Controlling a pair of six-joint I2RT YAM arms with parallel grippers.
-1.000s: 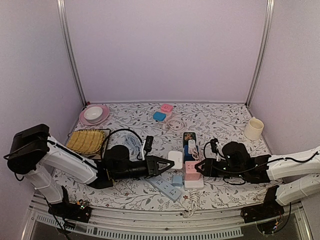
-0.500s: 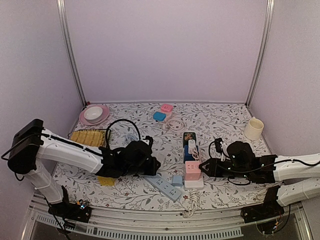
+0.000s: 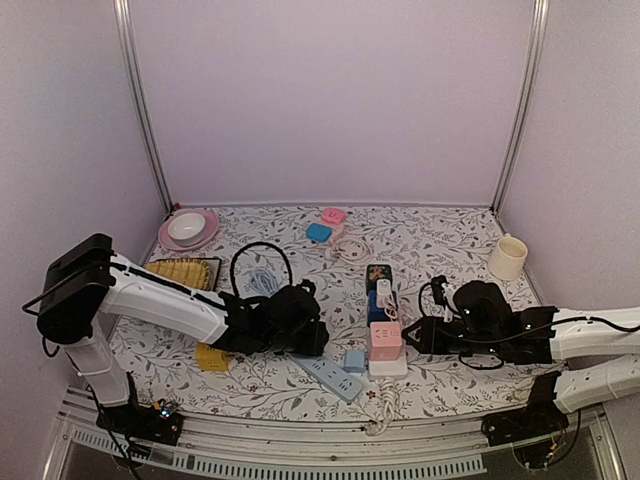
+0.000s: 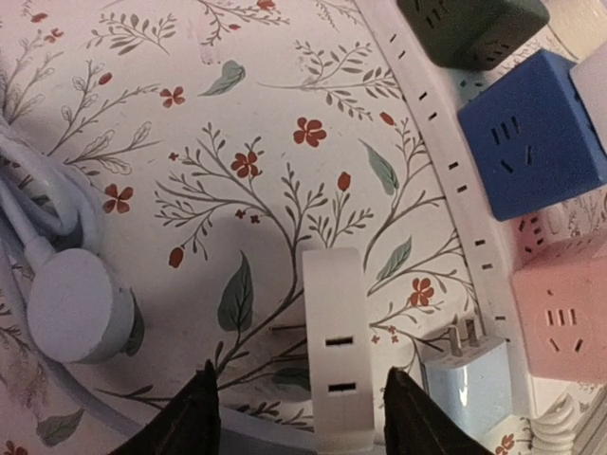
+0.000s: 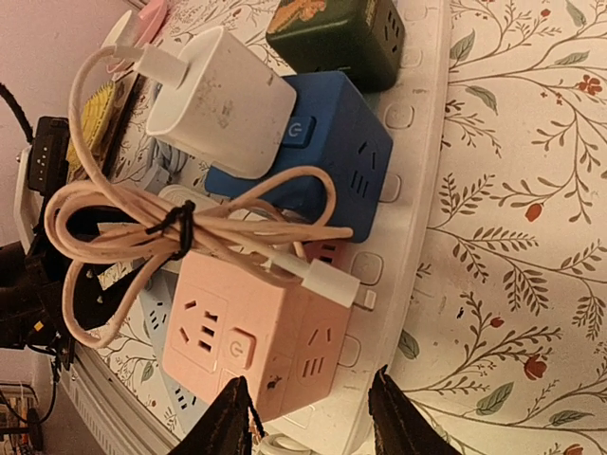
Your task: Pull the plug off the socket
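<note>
On the floral tablecloth [image 4: 285, 114], left gripper [image 4: 302, 408] stands apart astride the white plug [image 4: 334, 332]; right gripper [image 5: 308, 417]: cannot tell.

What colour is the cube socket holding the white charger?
Blue; the cube socket holding the white charger shows best in the right wrist view.

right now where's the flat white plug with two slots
In the left wrist view, lower centre, the flat white plug lies on the floral tablecloth between the open fingers of the left gripper, beside the pale blue charger.
</note>
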